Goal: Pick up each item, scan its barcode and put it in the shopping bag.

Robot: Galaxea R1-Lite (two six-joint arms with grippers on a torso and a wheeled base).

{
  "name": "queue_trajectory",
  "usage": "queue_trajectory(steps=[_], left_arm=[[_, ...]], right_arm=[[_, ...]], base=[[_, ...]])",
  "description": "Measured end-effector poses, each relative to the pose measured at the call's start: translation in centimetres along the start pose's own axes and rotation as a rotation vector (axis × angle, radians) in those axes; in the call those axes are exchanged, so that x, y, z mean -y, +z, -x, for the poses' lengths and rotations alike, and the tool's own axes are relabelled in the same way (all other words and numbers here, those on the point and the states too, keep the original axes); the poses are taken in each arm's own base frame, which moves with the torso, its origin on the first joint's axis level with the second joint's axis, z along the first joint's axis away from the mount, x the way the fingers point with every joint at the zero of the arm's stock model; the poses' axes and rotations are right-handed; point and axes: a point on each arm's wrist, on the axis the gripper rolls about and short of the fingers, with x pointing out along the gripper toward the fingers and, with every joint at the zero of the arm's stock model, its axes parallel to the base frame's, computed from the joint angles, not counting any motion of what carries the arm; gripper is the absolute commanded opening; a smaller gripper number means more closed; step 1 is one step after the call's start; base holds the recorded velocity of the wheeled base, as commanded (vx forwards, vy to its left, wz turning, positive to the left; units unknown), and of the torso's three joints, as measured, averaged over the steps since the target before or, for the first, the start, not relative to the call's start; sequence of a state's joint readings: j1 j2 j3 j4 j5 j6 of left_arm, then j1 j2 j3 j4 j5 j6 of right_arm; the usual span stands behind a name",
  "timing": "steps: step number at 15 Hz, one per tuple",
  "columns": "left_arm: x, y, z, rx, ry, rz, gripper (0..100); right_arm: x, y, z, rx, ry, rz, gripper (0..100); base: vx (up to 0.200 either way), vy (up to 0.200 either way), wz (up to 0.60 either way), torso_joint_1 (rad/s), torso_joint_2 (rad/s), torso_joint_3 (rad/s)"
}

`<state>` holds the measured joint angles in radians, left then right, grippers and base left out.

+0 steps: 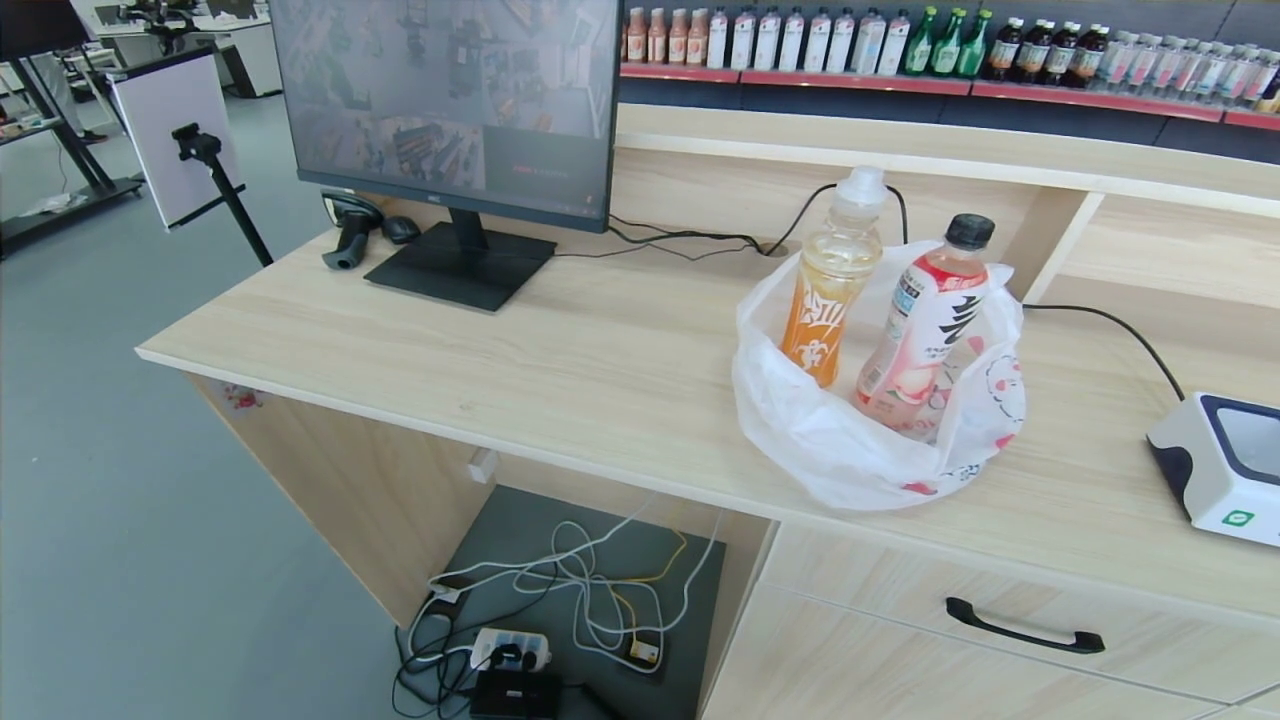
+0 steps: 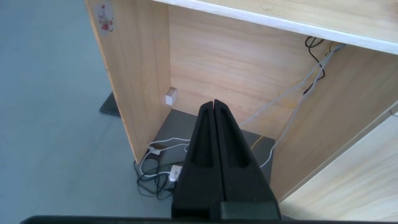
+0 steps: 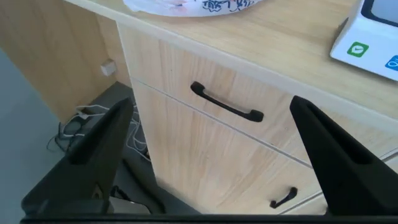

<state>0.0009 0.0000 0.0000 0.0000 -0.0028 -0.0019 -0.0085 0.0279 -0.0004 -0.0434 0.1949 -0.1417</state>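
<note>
A white plastic shopping bag sits on the wooden counter with two bottles standing in it: an orange drink bottle with a white cap and a pink peach drink bottle with a black cap. The white barcode scanner stands at the counter's right edge and shows again as the scanner. My left gripper is shut, its fingers pressed together, held low in front of the counter's open leg space. My right gripper is open wide with nothing in it, facing the drawer fronts below the bag.
A monitor stands at the counter's back left, with a handheld scanner beside it. Cables and a power strip lie on the floor under the counter. Drawers with black handles are below the bag. Shelves of bottles line the back wall.
</note>
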Motion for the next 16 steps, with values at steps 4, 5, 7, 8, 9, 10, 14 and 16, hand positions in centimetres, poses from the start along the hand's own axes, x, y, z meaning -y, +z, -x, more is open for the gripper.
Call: queue_trajectory(steps=[4,5,7,8,9,10,14,16], left_arm=[[0.0,0.0,0.0,0.0,0.0,-0.002,0],[0.0,0.0,0.0,0.0,0.0,-0.002,0],[0.0,0.0,0.0,0.0,0.0,-0.002,0],[0.0,0.0,0.0,0.0,0.0,-0.002,0],[0.0,0.0,0.0,0.0,0.0,-0.002,0],[0.0,0.0,0.0,0.0,0.0,-0.002,0],[0.0,0.0,0.0,0.0,0.0,-0.002,0],[0.0,0.0,0.0,0.0,0.0,-0.002,0]], right_arm=[[-0.02,-0.07,0.22,0.026,-0.005,-0.097,100],[0.03,-0.04,0.23,0.03,-0.025,-0.157,100],[0.14,0.2,0.3,0.043,-0.064,-0.124,100],[0.17,0.36,0.32,0.054,-0.069,-0.099,100],[0.19,0.37,0.3,0.06,-0.078,-0.063,100],[0.23,0.26,0.29,0.051,-0.1,-0.035,100],[0.56,0.05,0.34,0.027,-0.259,-0.097,100],[0.25,0.05,0.27,0.036,-0.118,-0.1,100]], base=[[0.0,0.0,0.0,0.0,0.0,0.0],[0.0,0.0,0.0,0.0,0.0,0.0],[0.0,0.0,0.0,0.0,0.0,0.0],[0.0,0.0,0.0,0.0,0.0,0.0],[0.0,0.0,0.0,0.0,0.0,0.0],[0.0,0.0,0.0,0.0,0.0,0.0],[0.0,0.0,0.0,0.0,0.0,0.0],[0.0,0.0,0.0,0.0,0.0,0.0]])
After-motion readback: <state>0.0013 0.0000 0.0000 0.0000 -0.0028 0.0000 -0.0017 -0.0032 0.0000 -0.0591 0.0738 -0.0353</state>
